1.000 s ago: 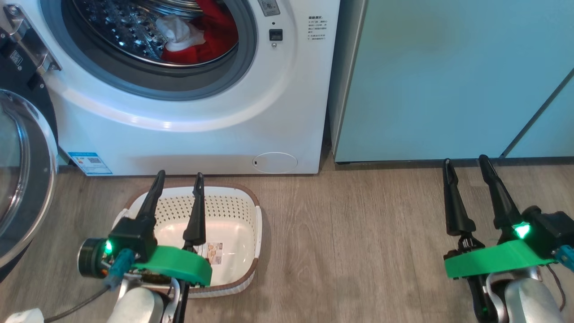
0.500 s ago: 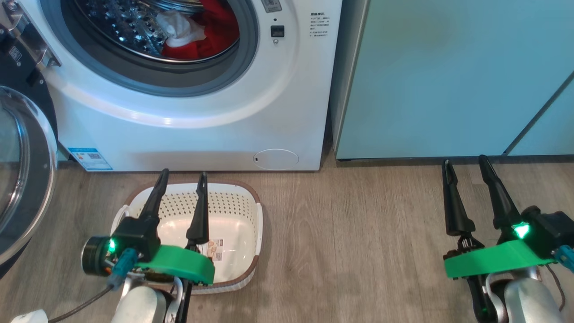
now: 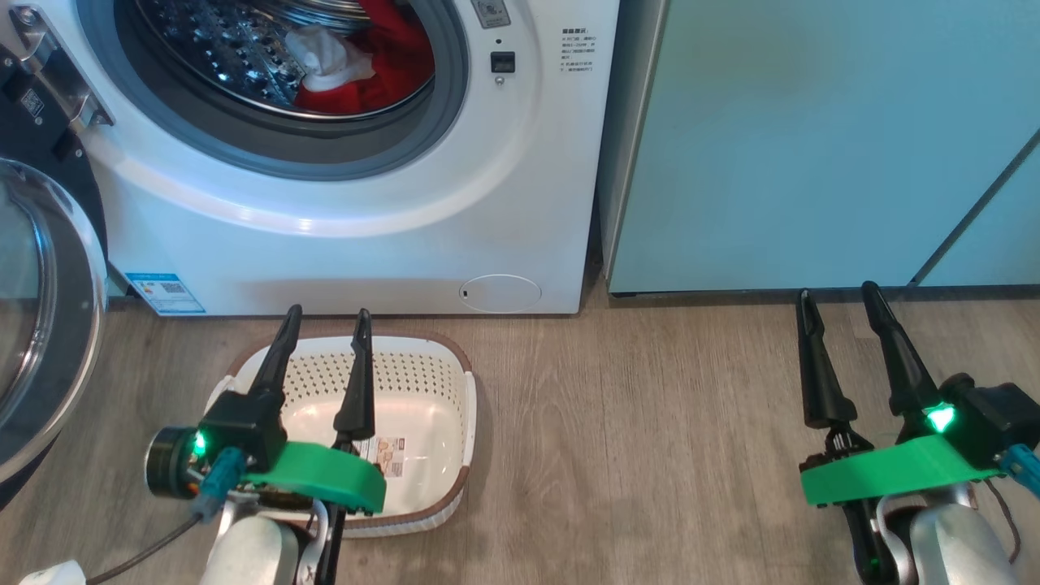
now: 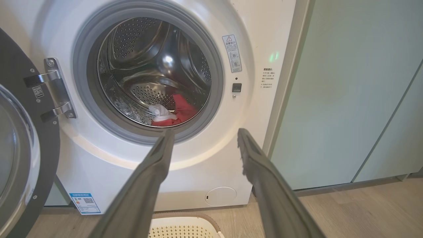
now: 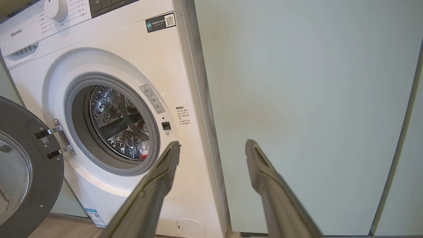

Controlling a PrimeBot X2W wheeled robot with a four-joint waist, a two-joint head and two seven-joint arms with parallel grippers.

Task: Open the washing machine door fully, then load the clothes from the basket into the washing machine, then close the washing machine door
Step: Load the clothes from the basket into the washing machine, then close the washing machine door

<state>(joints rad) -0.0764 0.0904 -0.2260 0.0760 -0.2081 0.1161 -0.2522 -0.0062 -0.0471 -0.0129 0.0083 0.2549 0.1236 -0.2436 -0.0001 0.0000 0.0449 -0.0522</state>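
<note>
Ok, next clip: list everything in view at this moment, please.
washing machine: one, white, ahead left
washing machine door: one, black rim, clear glass, open at far left
clothes: a few, red and white, inside the drum
basket: one, cream, brown rim, on floor before the machine
cabinets: a run, pale teal, right of the machine
floor: wood-look planks
left gripper: one, dark, open over the basket
right gripper: one, dark, open before the cabinets

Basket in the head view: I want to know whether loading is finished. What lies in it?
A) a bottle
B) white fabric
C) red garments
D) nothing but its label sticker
D: the basket shows a bare white floor with only its sticker, while the clothes lie inside the washing machine.
</note>
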